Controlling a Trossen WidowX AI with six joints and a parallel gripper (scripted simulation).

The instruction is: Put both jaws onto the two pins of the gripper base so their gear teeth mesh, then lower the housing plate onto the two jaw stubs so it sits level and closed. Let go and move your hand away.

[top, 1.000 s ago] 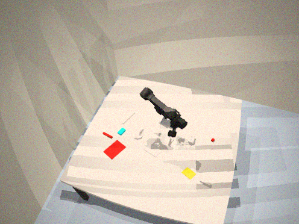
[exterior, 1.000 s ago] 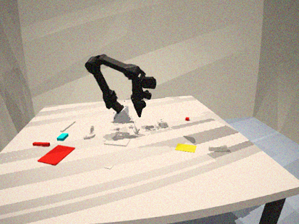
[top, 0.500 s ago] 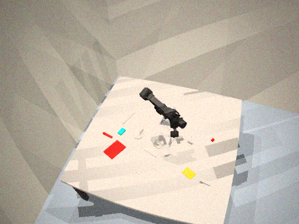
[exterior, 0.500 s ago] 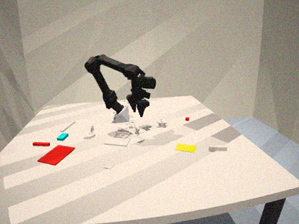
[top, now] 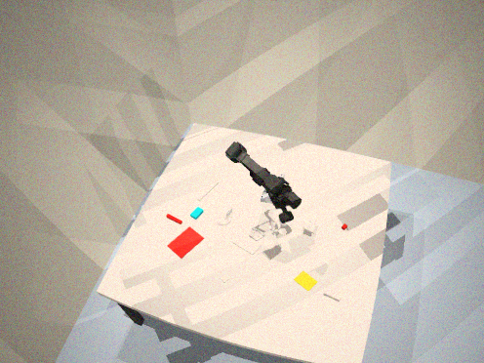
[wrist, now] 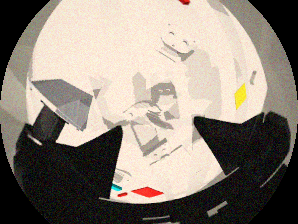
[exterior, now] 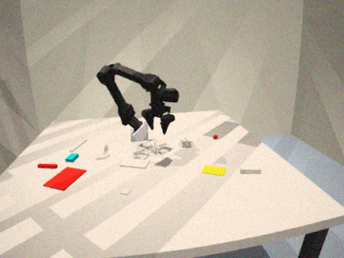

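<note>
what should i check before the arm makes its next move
1. Gripper open: ok
2. Nothing held between the fingers: ok
3. Fingertips above the table, not pressed on it: ok
4. Red sheet and yellow sheet out from under the gripper: ok
5. Both jaws meshed on their pins: cannot tell, pale parts blend into the table
</note>
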